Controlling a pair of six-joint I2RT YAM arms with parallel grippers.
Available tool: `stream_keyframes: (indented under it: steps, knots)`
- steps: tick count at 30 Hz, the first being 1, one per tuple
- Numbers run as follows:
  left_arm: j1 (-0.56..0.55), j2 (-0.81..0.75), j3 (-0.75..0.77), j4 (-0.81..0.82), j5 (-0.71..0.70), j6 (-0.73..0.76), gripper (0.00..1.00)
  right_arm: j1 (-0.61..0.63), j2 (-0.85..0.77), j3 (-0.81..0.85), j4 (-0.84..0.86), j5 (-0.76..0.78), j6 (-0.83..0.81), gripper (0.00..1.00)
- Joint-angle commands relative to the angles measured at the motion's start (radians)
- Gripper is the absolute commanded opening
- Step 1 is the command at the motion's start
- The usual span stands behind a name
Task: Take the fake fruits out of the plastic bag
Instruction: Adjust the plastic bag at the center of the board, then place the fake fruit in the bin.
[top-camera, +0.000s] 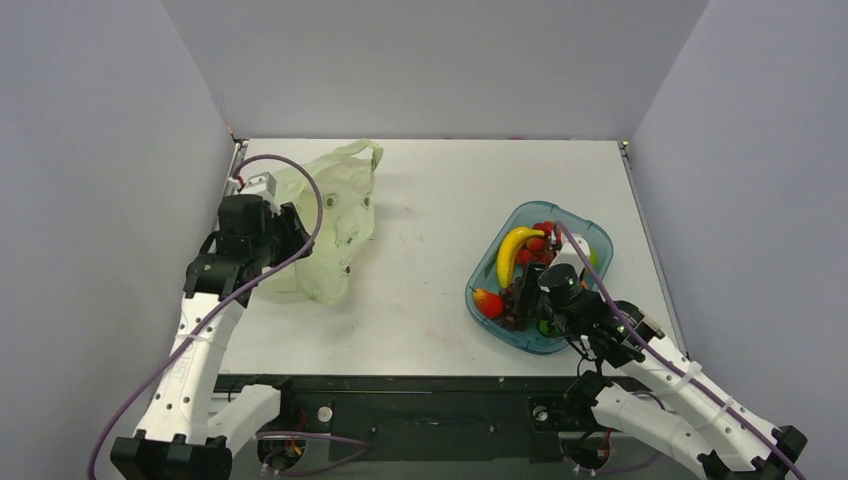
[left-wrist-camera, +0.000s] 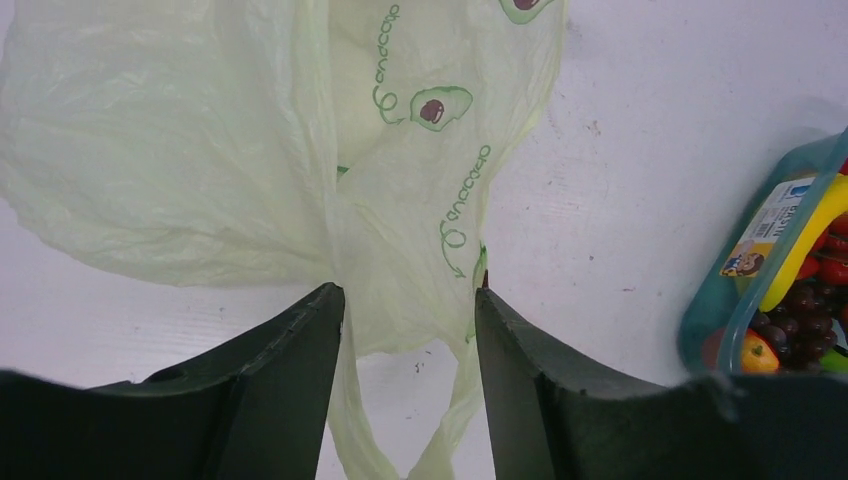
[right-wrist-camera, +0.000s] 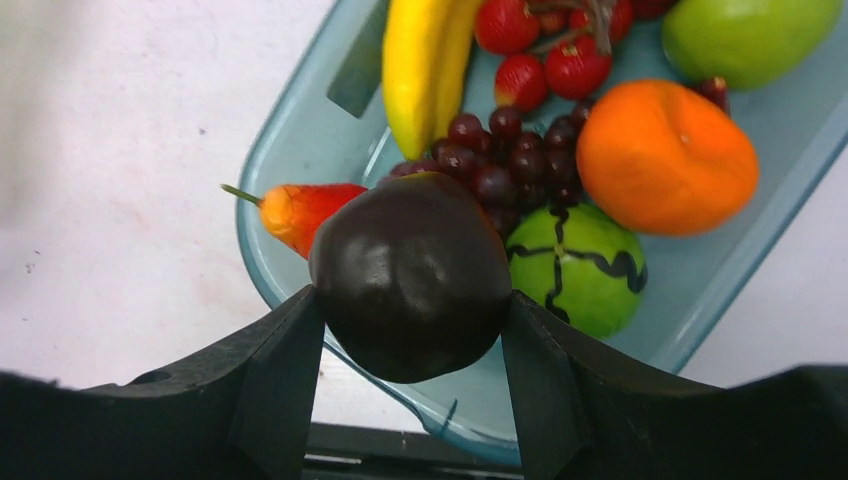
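Nearest the arm bases, the right gripper (right-wrist-camera: 410, 300) is clenched on a round dark fruit (right-wrist-camera: 410, 240), 1 finger on each side. The fruit hangs over the floor of the blue tray (right-wrist-camera: 310, 130), inside the near rim. Beyond it in the tray lie the red fruit (right-wrist-camera: 310, 212) with its green stalk, the grapes (right-wrist-camera: 500, 160), a striped green fruit (right-wrist-camera: 580, 270), the banana (right-wrist-camera: 420, 70) and the orange (right-wrist-camera: 665, 155).

The step looks like setting this fruit down. To do it well, keep it well in over the tray until letting go, since a drop near the edge could strike the rim and roll onto the table (top-camera: 430, 200). Bring it low, aim for the bare floor beside the red fruit, and part the fingers slowly so nothing already in the tray gets knocked.

Further back on the other side, the left gripper (left-wrist-camera: 408, 292) has its jaws released. The thin film of the bag (left-wrist-camera: 170, 170) hangs loose in the gap and the handle loops trail below. The bag hangs slack over the table, well apart from the tray. No fruit shape shows through it, though its far folds are hard to read. That arm should rise straight up so the film does not snag on a finger.
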Motion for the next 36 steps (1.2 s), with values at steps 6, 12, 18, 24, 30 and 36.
stream_keyframes:
  steps: [6,12,18,24,30,36]
  knots:
    - [0.013,-0.157,0.212,-0.079,0.02,0.022,0.52,-0.025,-0.036,-0.005,-0.234,-0.059,0.172,0.18]
    - [0.013,-0.217,0.301,-0.087,0.084,-0.017,0.53,-0.026,-0.046,-0.077,-0.226,-0.093,0.206,0.36]
    - [0.012,-0.252,0.36,-0.093,0.129,-0.052,0.54,-0.026,-0.058,-0.103,-0.213,-0.053,0.22,0.67]
    - [0.012,-0.266,0.39,-0.124,0.116,-0.054,0.54,-0.025,-0.081,-0.103,-0.191,-0.053,0.227,0.83]
    - [0.012,-0.282,0.406,-0.137,0.096,-0.063,0.54,-0.026,-0.173,-0.014,-0.19,-0.005,0.195,0.85]
    - [0.013,-0.322,0.41,-0.094,0.103,-0.062,0.58,-0.025,-0.202,0.191,-0.197,0.152,0.049,0.89]
